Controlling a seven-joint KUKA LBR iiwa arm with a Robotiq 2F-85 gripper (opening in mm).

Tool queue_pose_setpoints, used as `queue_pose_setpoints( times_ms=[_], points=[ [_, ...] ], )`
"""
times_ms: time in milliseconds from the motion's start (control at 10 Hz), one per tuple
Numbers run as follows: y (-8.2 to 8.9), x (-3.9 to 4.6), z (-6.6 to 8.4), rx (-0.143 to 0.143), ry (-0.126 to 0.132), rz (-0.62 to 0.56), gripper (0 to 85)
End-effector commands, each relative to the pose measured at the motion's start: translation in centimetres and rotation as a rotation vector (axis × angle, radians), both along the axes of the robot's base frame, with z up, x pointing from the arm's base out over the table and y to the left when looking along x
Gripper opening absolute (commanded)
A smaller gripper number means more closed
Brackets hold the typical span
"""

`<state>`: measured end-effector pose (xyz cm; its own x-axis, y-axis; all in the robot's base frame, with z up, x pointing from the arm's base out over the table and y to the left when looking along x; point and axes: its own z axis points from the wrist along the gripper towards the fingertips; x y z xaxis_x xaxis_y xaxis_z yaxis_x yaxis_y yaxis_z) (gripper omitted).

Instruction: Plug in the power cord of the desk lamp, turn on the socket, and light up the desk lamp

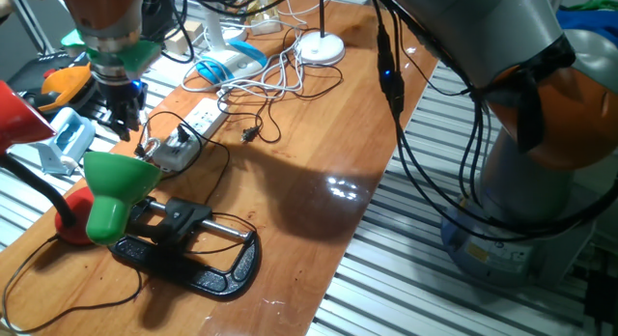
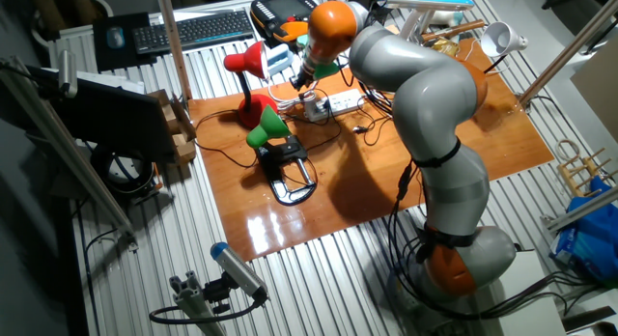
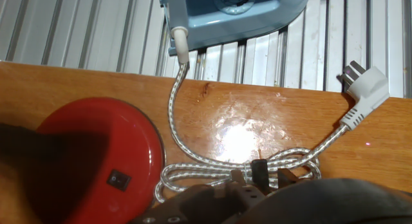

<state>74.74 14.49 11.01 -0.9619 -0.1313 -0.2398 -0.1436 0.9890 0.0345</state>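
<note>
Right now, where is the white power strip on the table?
In one fixed view the white power strip lies at the table's left edge, just right of the gripper, with the green lamp in front.

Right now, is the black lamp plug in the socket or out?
Out. The black plug lies loose on the table beside the socket, prongs not in any outlet.

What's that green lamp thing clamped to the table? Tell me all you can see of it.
The green lamp has a glossy, plastic-looking cone shade with a rounded neck, its wide mouth tilted down. It sits on a black clamp with a silver screw rod, lying at the wooden table's near end beside the red lamp. A thin black cord loops nearby; whose it is I cannot tell.
</note>
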Motion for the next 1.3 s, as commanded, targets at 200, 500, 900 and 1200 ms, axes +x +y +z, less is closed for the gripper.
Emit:
queue_pose_setpoints(
  times_ms=[200, 500, 900, 1200],
  points=[
    [0.2, 0.32, 0.1, 0.0, -0.008, -0.005, 34.0],
    [0.0, 0.58, -0.3, -0.002, -0.022, -0.012, 51.0],
    [-0.7, 0.92, -1.5, 0.001, -0.012, -0.004, 51.0],
    [-0.8, 0.69, -2.2, 0.003, -0.001, -0.011, 51.0]
  ],
)
